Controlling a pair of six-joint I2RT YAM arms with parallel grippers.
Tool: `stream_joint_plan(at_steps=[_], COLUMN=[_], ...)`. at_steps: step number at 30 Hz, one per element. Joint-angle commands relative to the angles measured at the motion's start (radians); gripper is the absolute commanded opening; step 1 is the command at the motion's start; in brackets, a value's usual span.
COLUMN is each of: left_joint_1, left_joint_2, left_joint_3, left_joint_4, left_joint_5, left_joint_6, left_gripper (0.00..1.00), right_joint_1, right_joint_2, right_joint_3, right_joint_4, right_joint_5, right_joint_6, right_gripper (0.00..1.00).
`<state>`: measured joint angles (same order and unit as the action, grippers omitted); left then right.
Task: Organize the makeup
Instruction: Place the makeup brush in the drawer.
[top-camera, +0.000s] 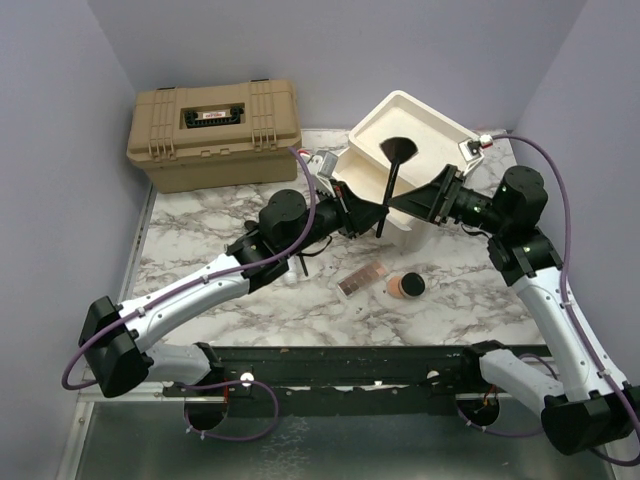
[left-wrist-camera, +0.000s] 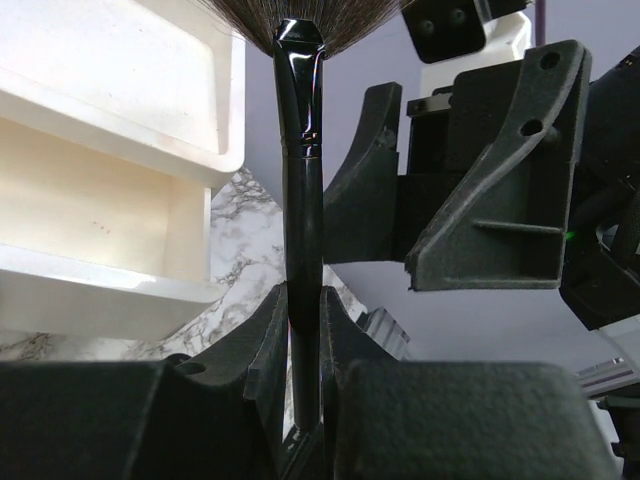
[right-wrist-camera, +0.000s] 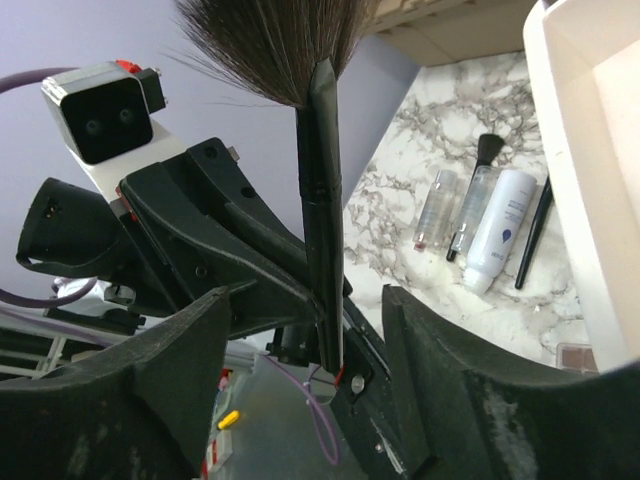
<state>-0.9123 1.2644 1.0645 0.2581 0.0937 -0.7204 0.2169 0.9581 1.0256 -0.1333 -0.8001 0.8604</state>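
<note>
A black-handled fan brush (top-camera: 388, 192) stands upright above the table, bristles up. My left gripper (left-wrist-camera: 303, 335) is shut on the lower part of its handle (left-wrist-camera: 302, 180). My right gripper (right-wrist-camera: 310, 300) faces it from the right, open, with the handle (right-wrist-camera: 322, 220) between its fingers and a gap on each side. On the marble lie a pink palette (top-camera: 362, 280) and a round black compact (top-camera: 407, 286) with peach powder. The right wrist view shows slim tubes (right-wrist-camera: 437, 208), a whitish bottle (right-wrist-camera: 500, 228) and two more brushes (right-wrist-camera: 485, 150) lying side by side.
The cream drawer unit (top-camera: 405, 130) sits just behind the brush, its open trays facing up. A tan toolbox (top-camera: 214, 130) stands at the back left. Purple walls close in the table on three sides.
</note>
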Motion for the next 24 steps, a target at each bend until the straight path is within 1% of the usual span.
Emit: stream_joint_plan(at_steps=[1, 3, 6, 13, 15, 17, 20, 22, 24], left_joint_1=[-0.009, -0.01, -0.011, -0.013, -0.013, -0.013, -0.012, -0.01, -0.011], left_joint_2=[0.012, 0.01, 0.009, 0.015, 0.014, -0.004, -0.021, -0.01, 0.004], left_joint_3=[-0.011, -0.014, -0.018, -0.017, -0.019, -0.04, -0.073, -0.072, -0.06], left_joint_4=[0.054, 0.056, 0.063, 0.068, 0.071, 0.096, 0.109, 0.109, 0.111], left_joint_5=[0.035, 0.037, 0.043, 0.044, 0.054, 0.035, -0.016, -0.015, 0.001], left_joint_6=[-0.017, -0.024, -0.029, -0.03, -0.035, -0.049, -0.052, -0.048, -0.054], left_gripper=[0.0, 0.0, 0.0, 0.0, 0.0, 0.0, 0.0, 0.0, 0.0], right_joint_1=[0.055, 0.06, 0.062, 0.063, 0.064, 0.063, 0.064, 0.064, 0.065], right_joint_2=[0.022, 0.022, 0.023, 0.026, 0.032, 0.033, 0.024, 0.018, 0.017], right_joint_3=[0.023, 0.007, -0.013, -0.036, -0.038, -0.043, -0.07, -0.068, -0.06], right_joint_4=[0.056, 0.061, 0.09, 0.124, 0.124, 0.124, 0.218, 0.23, 0.188], right_joint_5=[0.057, 0.078, 0.084, 0.109, 0.118, 0.129, 0.121, 0.101, 0.11], right_joint_6=[-0.003, -0.009, -0.001, 0.02, 0.026, 0.035, 0.063, 0.066, 0.046], right_gripper=[0.65, 0.57, 0.53, 0.53, 0.5, 0.48, 0.44, 0.46, 0.48])
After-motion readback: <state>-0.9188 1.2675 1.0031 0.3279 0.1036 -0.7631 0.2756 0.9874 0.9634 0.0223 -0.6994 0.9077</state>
